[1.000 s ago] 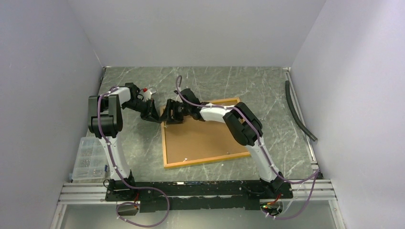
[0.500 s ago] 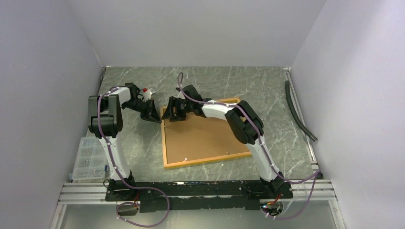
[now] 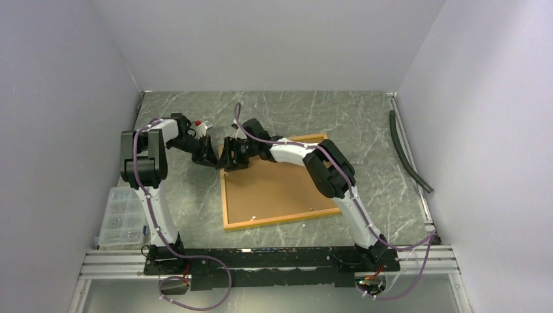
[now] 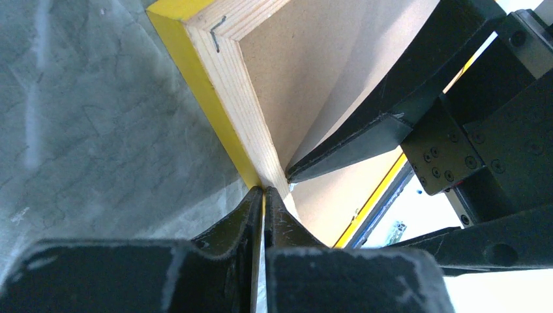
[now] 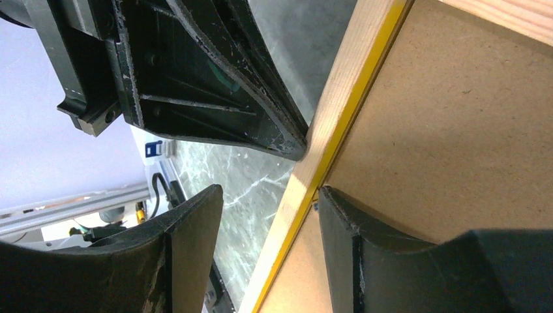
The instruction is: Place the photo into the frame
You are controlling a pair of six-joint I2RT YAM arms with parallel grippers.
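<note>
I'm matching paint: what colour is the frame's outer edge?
Bright yellow on the frame, beside pale wood; left wrist view shows it best.

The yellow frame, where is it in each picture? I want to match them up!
Top external: the frame lies back-up in the middle.
Left wrist: its wooden rail slants across the upper middle.
Right wrist: the rail runs diagonally, top right to bottom.
Shared landmark: the left tool, shut, tip against that rail.

Top external: high behind the bases, looking down on the whole table (image 3: 365, 124). Both wrist views: very close and low, facing each other across one frame (image 4: 238, 104) rail, probably near its far-left corner.
</note>
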